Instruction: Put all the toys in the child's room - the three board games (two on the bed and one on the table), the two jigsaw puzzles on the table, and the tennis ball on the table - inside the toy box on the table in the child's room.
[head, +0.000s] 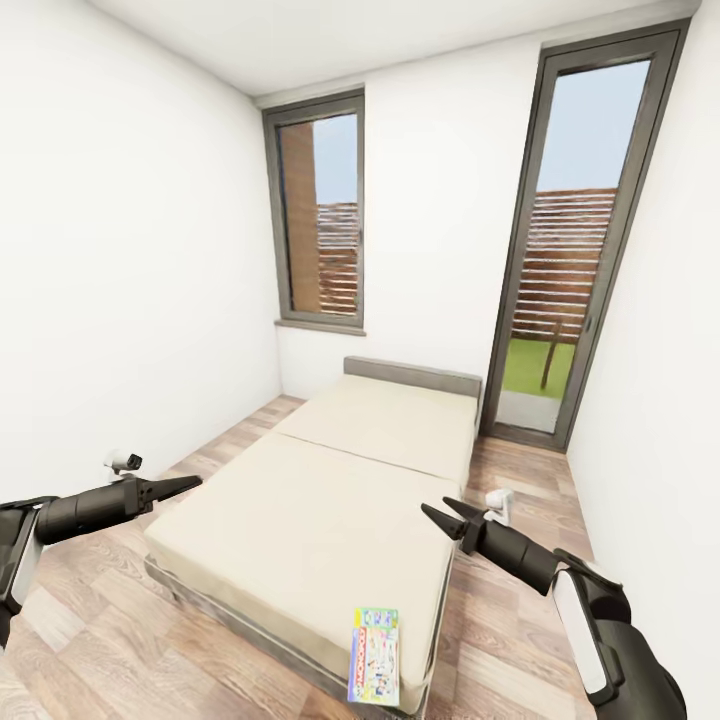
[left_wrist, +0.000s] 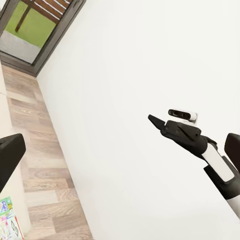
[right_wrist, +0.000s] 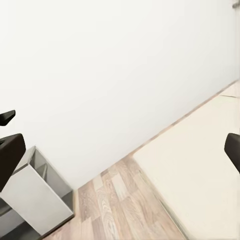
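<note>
One board game (head: 374, 657); one bed (head: 330, 500).

Window (head: 318, 215), tall, dark grey frame, in far wall; taken as landmark. Glass door (head: 575, 250), same grey frame, right of window, taller, reaching floor. Wooden slat fence (head: 566, 262) and grass patch (head: 530, 366) behind door; same fence visible through window. White walls (head: 130, 280) left of window. Wood-plank floor (head: 90, 630) below window, running toward camera.
</note>
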